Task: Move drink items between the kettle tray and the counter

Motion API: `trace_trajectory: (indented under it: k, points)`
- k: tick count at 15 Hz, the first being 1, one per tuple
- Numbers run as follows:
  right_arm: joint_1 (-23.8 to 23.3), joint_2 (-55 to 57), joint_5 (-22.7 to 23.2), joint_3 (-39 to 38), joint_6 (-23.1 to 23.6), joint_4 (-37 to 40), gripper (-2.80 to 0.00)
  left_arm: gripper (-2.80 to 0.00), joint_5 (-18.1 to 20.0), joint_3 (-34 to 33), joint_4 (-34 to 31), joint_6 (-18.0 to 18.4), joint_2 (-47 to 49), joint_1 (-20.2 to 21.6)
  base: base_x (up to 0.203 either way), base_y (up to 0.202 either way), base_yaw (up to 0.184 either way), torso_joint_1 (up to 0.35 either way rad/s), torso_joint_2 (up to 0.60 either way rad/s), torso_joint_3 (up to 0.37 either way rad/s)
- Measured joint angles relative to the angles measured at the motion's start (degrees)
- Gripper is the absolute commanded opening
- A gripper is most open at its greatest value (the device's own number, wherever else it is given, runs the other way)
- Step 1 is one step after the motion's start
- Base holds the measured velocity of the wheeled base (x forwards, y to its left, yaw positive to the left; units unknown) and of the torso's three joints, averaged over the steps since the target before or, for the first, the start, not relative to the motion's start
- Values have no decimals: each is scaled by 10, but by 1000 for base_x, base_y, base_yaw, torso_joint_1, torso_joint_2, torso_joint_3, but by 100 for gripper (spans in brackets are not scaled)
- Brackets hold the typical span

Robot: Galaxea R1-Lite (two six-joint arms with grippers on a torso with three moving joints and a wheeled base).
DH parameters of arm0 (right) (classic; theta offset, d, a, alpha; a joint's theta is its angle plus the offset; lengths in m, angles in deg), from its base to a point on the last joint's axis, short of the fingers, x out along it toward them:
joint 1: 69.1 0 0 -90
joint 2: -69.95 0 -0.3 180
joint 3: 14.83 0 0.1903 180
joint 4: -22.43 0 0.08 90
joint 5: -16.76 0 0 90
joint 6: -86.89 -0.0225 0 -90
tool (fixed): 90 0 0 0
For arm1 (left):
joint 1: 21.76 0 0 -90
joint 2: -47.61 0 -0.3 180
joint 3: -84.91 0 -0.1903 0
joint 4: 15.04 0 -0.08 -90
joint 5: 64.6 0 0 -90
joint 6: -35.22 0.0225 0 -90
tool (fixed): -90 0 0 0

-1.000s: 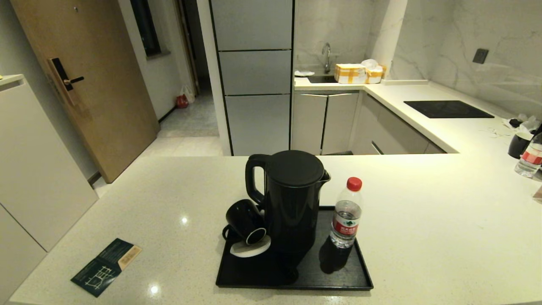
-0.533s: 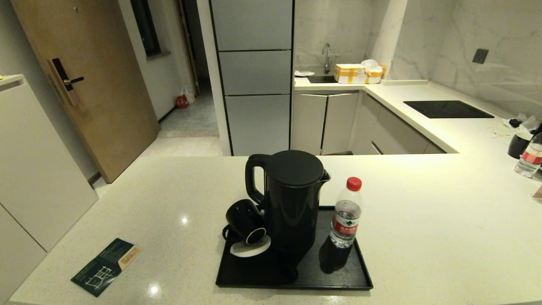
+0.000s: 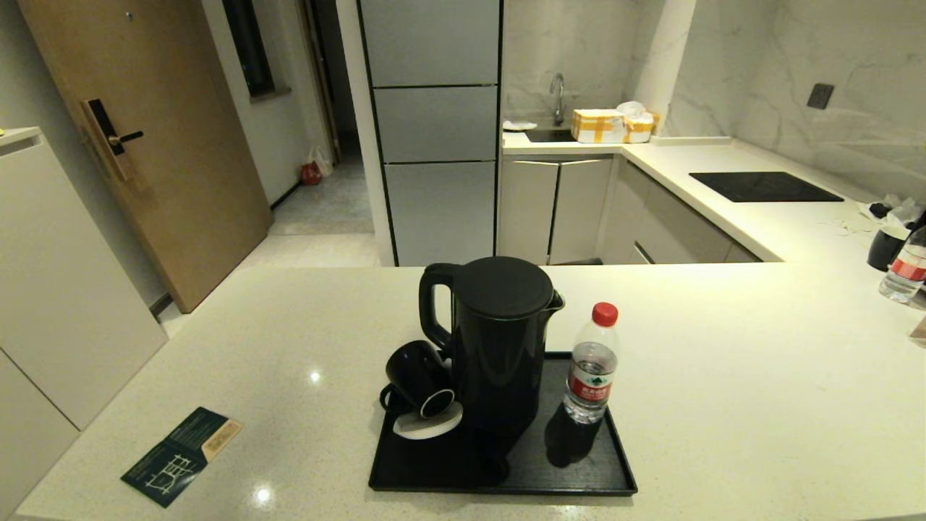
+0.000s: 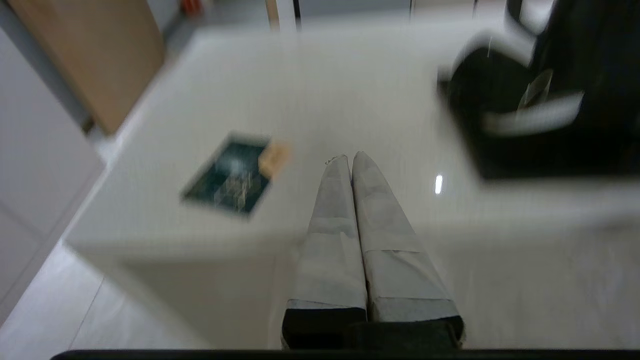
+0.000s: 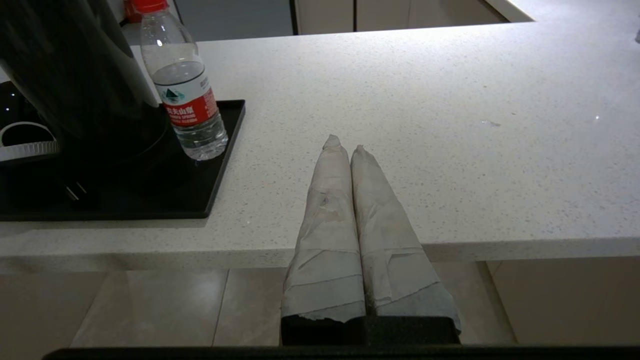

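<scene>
While the kettle tray (image 3: 604, 474) lies on the pale cream counter (image 3: 759, 391) near its front edge, all three drink items stand or lie on it. The tall glossy black electric kettle (image 3: 498, 340) stands upright at the middle of the tray, its loop handle turned to the robot's left. Just to its left the small black cup (image 3: 418, 381) lies tipped on its side, its white-lined mouth facing the front, resting against a small white saucer (image 3: 428, 425) at the tray's left edge. To the kettle's right, close beside it, the clear plastic bottle (image 3: 592, 363) with red cap and red label stands upright near the tray's right rim.

Neither arm shows in the head view. In the left wrist view the left gripper (image 4: 350, 159) hangs off the counter's front edge with its taped fingers (image 4: 332, 220) pressed together and holding nothing; a dark green leaflet (image 4: 231, 174) lies on the counter beyond them, and the tray with the cup is off to one side, blurred. In the right wrist view the right gripper (image 5: 345, 145) likewise sits before the counter's front edge, its taped fingers (image 5: 327, 220) closed on nothing, well apart from the bottle and the tray's corner.

Farther back, a black glass hob panel (image 3: 765, 186) is set into the side worktop, and another cup (image 3: 887, 246) and bottle (image 3: 906, 271) stand at the far right.
</scene>
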Motion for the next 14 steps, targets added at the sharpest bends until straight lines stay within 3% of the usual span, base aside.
trace_trajectory:
  k: [14]
  points:
    - [0, 0, 0, 0, 0, 0, -280, -280, -1, -11, 19, -7, -2, 0, 0, 0, 0, 0, 0, 0]
